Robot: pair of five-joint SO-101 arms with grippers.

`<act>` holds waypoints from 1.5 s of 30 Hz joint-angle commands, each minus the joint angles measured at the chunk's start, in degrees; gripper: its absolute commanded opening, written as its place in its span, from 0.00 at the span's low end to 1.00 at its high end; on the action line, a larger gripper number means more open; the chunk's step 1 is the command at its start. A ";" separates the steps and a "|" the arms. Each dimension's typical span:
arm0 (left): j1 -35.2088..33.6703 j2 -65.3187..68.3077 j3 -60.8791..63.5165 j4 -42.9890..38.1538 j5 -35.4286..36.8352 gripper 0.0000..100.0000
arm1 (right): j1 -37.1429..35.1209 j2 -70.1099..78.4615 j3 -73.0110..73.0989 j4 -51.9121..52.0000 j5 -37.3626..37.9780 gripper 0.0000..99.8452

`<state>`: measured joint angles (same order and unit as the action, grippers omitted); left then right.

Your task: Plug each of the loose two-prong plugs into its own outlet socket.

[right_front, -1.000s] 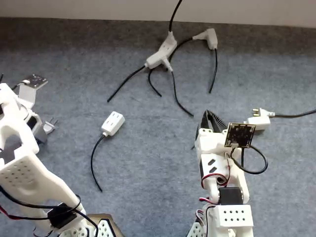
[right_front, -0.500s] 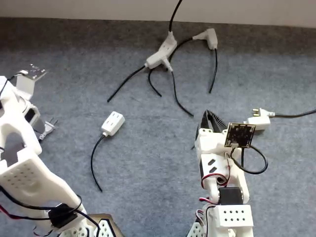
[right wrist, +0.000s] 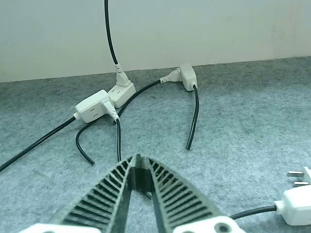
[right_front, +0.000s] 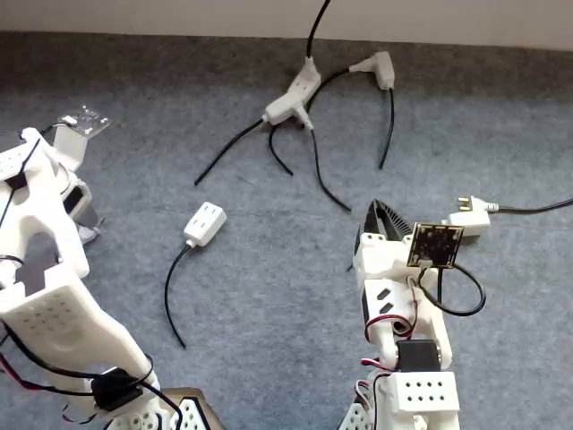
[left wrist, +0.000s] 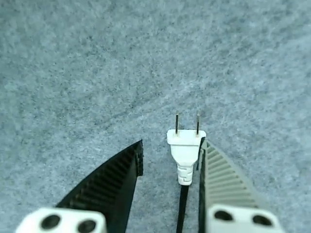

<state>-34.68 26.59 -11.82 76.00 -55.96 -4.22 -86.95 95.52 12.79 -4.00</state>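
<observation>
A white two-prong plug (left wrist: 185, 144) lies on the grey carpet, prongs pointing away, between the fingers of my open left gripper (left wrist: 171, 148) and close to its white finger (left wrist: 221, 177). In the high view that gripper (right_front: 83, 222) is at the far left, over the plug. A single white outlet socket (right_front: 204, 223) on a short black cord lies to its right. A second loose plug (right_front: 471, 216) (right wrist: 297, 195) lies at the right, beside my right gripper (right_front: 377, 215) (right wrist: 139, 162), which is shut on nothing.
At the back, joined white sockets (right_front: 292, 97) (right wrist: 104, 103) have cords plugged into them. Another white socket piece (right_front: 376, 66) (right wrist: 187, 75) lies to the right of them by the wall. Black cords (right_front: 315, 161) trail across the middle of the carpet.
The left arm's wrist has swung right and back, coming over the plug at the far left, which now lies mostly under it. The right arm has not moved.
</observation>
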 commanded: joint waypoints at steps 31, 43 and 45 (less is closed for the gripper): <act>-5.05 4.79 -0.66 5.54 -0.44 0.20 | -0.22 -0.66 8.13 0.13 0.79 0.01; -3.74 2.33 -4.44 5.80 -0.09 0.20 | -0.22 -0.66 8.13 0.13 0.79 0.01; -4.00 0.48 -5.05 5.80 -0.09 0.20 | -0.22 -0.66 8.13 0.13 0.79 0.01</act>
<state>-39.25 31.60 -14.37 81.10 -55.96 -4.22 -86.95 95.52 12.79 -4.00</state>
